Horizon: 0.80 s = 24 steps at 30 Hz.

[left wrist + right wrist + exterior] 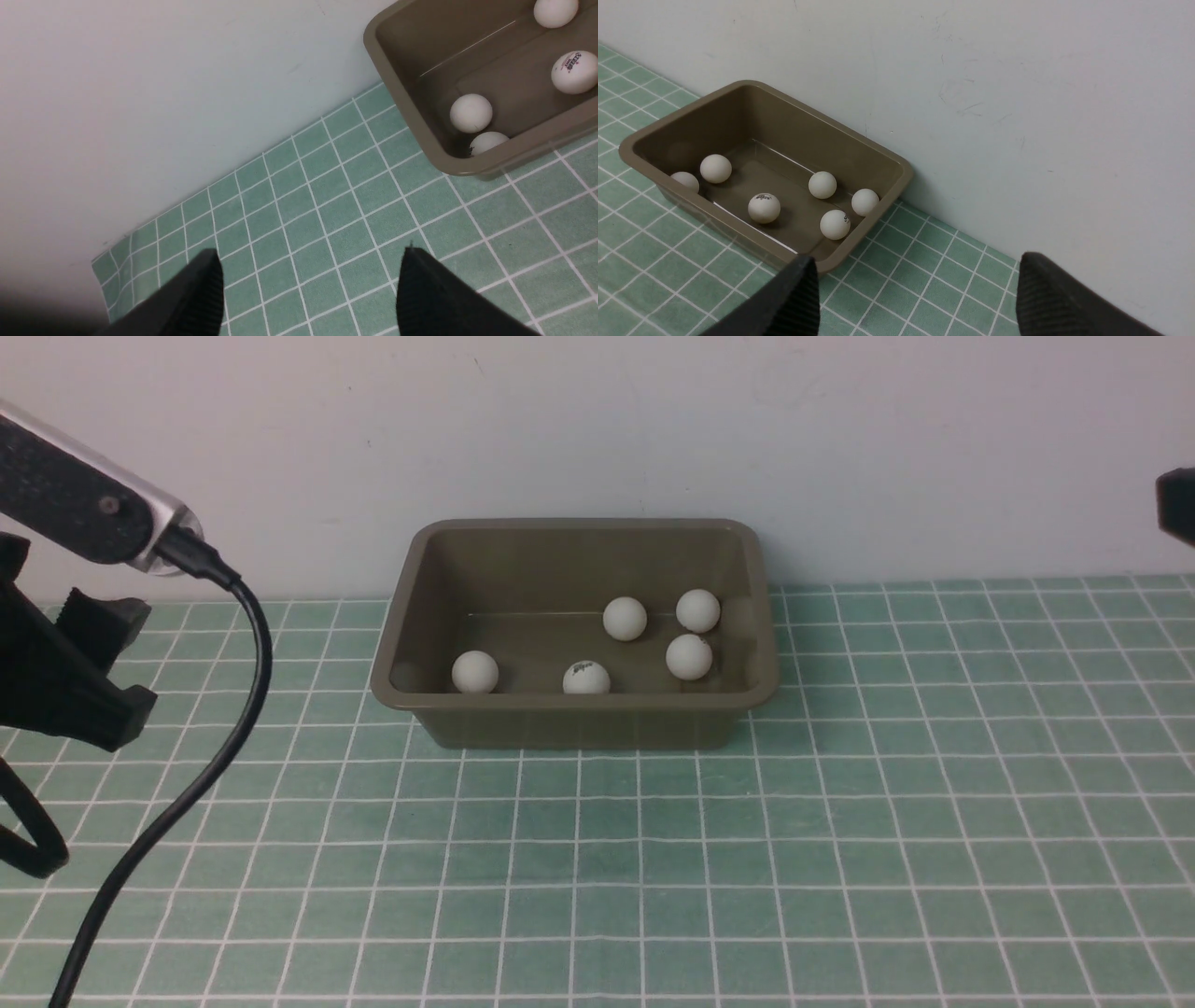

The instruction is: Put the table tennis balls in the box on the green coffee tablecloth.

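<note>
Front view has five table tennis balls lying on the floor of the box: three clustered toward its right end, one near the middle against the near wall, and one toward the left end. The right wrist view counts six in all, the sixth ball tucked into the near left corner, where the box's near wall hides it from the front. They are matte white, and some carry a small dark printed logo. The box is a shallow olive-brown tub with rounded corners, sloping walls and a rolled-out rim. It sits on the green coffee tablecloth, a mint cloth gridded with thin white lines, with its far side close to the pale wall.

Nothing lies on the cloth around the box. The left gripper hangs over the cloth off the box's left end, jaws spread wide and holding nothing; a black cable loops down from its arm. The right gripper is off the box's right end, its jaws likewise wide apart and empty.
</note>
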Each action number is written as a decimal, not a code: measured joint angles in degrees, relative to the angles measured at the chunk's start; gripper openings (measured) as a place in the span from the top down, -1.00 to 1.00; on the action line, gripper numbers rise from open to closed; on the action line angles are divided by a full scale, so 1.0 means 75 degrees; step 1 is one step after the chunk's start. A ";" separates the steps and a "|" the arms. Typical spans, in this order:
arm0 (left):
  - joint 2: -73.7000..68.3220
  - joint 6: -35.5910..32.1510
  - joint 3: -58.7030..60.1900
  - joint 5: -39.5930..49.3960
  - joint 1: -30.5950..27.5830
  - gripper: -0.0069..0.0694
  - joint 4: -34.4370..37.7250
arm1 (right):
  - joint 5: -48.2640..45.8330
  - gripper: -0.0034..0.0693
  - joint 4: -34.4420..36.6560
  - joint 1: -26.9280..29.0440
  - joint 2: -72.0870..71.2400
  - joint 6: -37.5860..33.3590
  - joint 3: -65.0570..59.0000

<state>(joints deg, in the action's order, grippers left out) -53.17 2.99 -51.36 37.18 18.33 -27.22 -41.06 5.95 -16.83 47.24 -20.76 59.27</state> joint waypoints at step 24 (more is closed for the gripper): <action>0.0000 0.0000 0.0000 -0.0005 0.0000 -0.35 0.0000 | 0.0300 -0.51 0.0387 0.0000 0.0000 0.0016 0.0000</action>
<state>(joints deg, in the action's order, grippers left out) -53.17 2.99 -51.36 37.14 18.33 -27.22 -38.81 8.85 -16.83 47.24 -20.64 59.27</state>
